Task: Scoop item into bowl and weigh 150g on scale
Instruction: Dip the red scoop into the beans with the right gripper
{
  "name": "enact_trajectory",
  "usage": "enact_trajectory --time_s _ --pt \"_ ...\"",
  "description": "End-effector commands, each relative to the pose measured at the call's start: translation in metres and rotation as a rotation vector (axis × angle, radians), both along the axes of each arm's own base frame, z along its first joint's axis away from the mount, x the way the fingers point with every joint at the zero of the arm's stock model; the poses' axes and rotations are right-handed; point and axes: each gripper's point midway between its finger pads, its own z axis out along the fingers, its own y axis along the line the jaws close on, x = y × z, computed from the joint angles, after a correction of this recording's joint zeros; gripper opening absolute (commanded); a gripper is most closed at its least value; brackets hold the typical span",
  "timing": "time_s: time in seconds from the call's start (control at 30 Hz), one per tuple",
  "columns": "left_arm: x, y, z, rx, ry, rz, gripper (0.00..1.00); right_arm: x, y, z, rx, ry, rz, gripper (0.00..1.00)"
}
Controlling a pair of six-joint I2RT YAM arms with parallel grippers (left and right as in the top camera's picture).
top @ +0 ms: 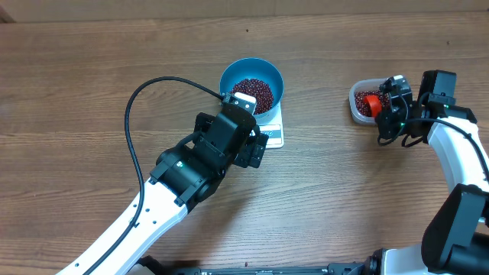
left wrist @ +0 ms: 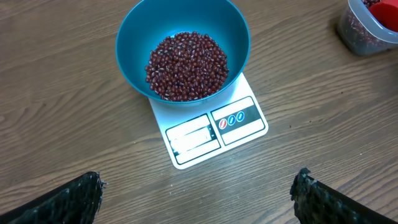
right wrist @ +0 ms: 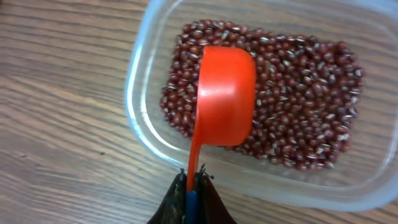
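Note:
The blue bowl [top: 229, 76] stands on the white scale [top: 273, 137] and holds a heap of dark red-brown beans [top: 252, 93]. In the left wrist view the bowl [left wrist: 236, 37], its beans [left wrist: 186, 65] and the scale [left wrist: 214, 134] lie ahead of my left gripper [left wrist: 198, 183]. That gripper is open wide above bare table, just in front of the scale. My right gripper [right wrist: 194, 177] is shut on the handle of a red scoop [right wrist: 224, 93]. The scoop's head rests over more beans [right wrist: 298, 106] inside a clear tub [right wrist: 140, 118].
The clear tub [top: 356, 107] sits at the right, well apart from the scale, with my right gripper [top: 386, 99] beside it. A black cable [top: 134, 114] loops off the left arm over the wooden table.

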Motion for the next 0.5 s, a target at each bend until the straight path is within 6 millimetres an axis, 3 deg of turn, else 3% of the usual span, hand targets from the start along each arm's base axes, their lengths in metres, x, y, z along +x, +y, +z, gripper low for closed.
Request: enact_trajectory --time_s 0.0,0.13,0.47 --pt "-0.0002 0.0031 0.0043 -0.005 -0.015 0.014 1.00 0.0014 0.0185 0.0071 0.117 -0.023 0.039 0.04" --pt "-0.0002 0.0031 0.0043 -0.005 -0.015 0.014 1.00 0.0021 0.0266 0.0107 0.181 -0.024 0.023 0.04" --pt "-0.0002 0.0030 0.0044 -0.005 -0.015 0.014 1.00 0.0021 0.0253 0.0109 0.210 -0.008 -0.034 0.04"
